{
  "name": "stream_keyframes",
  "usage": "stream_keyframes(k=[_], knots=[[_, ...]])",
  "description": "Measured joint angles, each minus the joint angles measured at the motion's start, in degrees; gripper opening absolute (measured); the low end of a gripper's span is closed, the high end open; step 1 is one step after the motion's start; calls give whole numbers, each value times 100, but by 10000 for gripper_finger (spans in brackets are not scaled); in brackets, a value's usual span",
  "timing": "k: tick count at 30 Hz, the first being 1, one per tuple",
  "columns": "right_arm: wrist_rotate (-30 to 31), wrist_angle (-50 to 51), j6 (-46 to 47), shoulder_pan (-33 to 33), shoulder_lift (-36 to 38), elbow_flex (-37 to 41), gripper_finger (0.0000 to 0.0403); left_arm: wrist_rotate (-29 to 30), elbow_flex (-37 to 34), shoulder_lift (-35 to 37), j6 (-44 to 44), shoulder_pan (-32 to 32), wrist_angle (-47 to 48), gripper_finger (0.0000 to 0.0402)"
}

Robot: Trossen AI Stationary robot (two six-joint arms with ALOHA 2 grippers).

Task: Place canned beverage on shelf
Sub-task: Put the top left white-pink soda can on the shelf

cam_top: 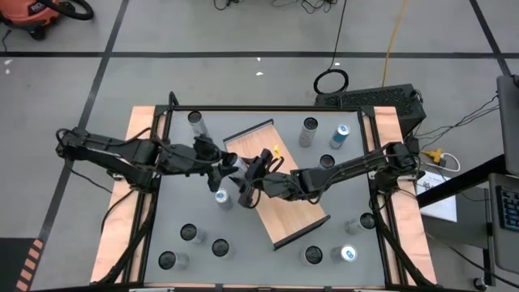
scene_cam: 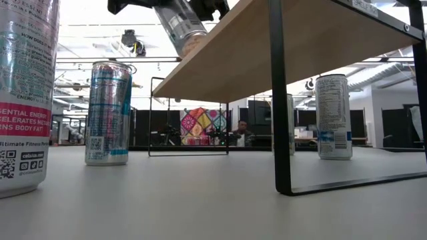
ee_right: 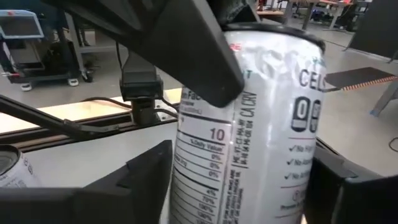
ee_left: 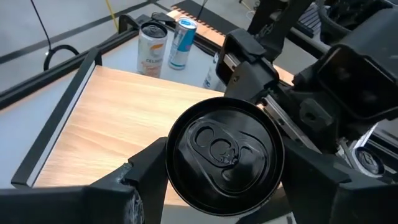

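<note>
Fingers (ee_left: 143,180) clamp can (ee_left: 224,158), lid top visible

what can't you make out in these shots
- High view: the held can is mostly covered by both grippers, so its label is unreadable.
- Low view: the can's top and the fingers holding it are cut off by the picture's top edge.
- Right wrist view: whether the right gripper touches the can; only its fingers flank it.

Your light-brown wood-grain shelf board (cam_top: 288,207) lies bare toward its near end; both dark grippers crowd one silver can (cam_top: 223,197) at its left edge.
</note>
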State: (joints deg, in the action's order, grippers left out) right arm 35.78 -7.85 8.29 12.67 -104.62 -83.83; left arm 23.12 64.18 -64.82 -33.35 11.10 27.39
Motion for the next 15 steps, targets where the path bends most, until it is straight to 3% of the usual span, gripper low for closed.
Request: stream_keyframes(k=[7,15], knots=[[-150,53,-290,-42,11,0,172,97,0,0,169,-5,24,268],[-435,305,-500,-52,25,10,178,-38,11,11,1001,223,-98,304]])
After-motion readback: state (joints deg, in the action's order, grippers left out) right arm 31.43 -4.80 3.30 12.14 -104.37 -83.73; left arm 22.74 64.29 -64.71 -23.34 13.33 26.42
